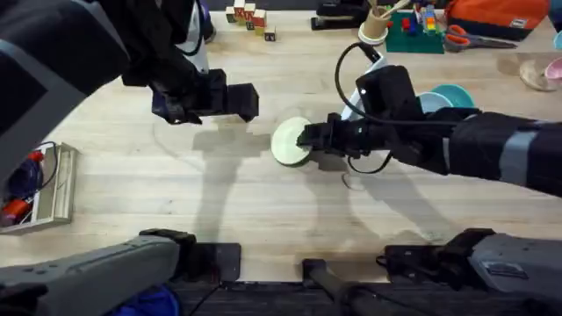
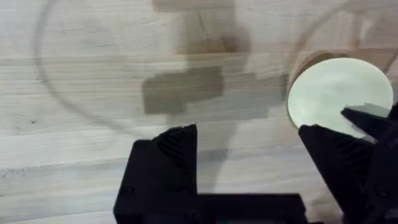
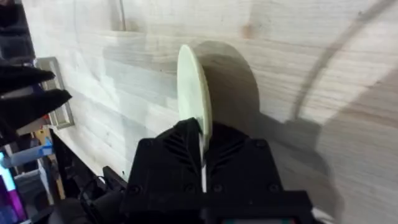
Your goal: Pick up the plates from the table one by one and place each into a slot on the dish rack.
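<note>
Right gripper (image 3: 200, 149) pinches the small round cream-yellow plate (image 3: 193, 87) by its rim; open, empty left gripper (image 2: 249, 168) waits beside it.

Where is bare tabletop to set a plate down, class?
Free: the table between the left tool and the near edge. Crowded: the middle, where the right tool grips the cream plate; also the far edge.

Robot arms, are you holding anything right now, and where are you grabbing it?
The right tool pinches the cream plate by its rim. The left tool is open and holds nothing.
</note>
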Controlling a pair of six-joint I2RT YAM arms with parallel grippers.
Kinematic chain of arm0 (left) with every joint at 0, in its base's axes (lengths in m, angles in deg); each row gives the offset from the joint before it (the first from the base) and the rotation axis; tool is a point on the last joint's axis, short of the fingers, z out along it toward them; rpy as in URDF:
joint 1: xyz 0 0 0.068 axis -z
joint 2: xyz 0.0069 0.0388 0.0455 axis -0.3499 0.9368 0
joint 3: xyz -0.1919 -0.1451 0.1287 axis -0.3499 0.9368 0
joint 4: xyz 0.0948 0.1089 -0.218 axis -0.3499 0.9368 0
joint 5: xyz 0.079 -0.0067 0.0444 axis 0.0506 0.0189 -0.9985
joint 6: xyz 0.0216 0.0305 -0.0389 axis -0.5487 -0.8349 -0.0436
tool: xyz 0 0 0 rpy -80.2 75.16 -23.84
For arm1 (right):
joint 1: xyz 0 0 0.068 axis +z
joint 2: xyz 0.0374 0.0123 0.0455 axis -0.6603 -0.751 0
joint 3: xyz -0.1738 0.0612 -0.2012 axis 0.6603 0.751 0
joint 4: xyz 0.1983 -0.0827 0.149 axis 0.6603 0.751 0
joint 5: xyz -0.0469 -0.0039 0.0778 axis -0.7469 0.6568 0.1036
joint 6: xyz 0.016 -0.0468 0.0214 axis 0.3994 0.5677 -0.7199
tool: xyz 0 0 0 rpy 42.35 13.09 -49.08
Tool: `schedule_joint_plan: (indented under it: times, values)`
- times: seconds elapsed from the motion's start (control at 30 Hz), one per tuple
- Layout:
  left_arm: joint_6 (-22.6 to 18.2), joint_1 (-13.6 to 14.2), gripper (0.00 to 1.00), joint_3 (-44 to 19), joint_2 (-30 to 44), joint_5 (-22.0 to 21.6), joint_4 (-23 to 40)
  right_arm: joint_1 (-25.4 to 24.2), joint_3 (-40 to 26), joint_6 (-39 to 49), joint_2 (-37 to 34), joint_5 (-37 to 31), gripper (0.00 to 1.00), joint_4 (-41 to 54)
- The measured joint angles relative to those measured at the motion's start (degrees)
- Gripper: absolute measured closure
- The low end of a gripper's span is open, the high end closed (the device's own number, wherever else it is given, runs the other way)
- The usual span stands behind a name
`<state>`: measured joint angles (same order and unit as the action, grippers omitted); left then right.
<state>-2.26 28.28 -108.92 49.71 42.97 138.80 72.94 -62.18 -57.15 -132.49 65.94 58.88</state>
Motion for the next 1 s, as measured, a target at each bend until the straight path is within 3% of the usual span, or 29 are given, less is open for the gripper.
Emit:
schedule_joint_plan:
  times: [0.4, 1.0]
  values:
    - [0.2, 0.0, 0.006, 0.0, 0.0, -0.6, -0.7, 0.1, -1.0, 6.7, 1.3, -0.7, 0.968, 1.2]
    - [0.6, 0.0, 0.006, 0.0, 0.0, -0.6, -1.9, -1.6, -16.6, 22.7, 14.4, -15.5, 0.97, 28.7]
